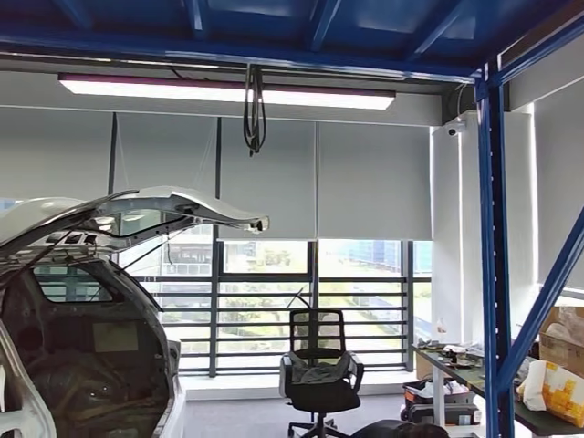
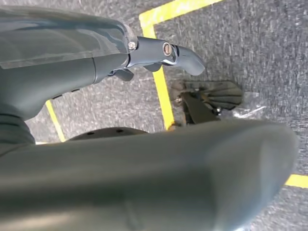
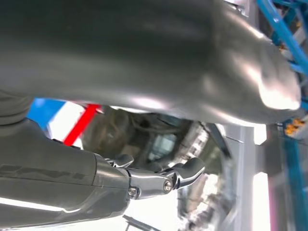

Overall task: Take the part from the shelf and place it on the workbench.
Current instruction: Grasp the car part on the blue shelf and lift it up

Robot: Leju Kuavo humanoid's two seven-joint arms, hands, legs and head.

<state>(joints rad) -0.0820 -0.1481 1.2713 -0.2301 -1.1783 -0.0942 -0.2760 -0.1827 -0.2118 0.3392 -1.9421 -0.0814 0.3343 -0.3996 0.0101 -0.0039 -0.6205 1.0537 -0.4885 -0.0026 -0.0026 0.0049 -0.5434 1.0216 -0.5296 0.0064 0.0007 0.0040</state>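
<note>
My left hand hangs above grey carpet, its thick thumb and a dark finger held apart with nothing between them. My right hand is also bare, its fingers stretched out toward the open rear of a white car. In the head view a blue steel shelf frame stands at the right. Behind it a long dark table carries clutter. I cannot make out the part.
The white car with its raised tailgate stands at the left. A black office chair stands in the middle before the windows. Cardboard boxes and a yellow-white bag lie at the right. Yellow tape lines mark the carpet.
</note>
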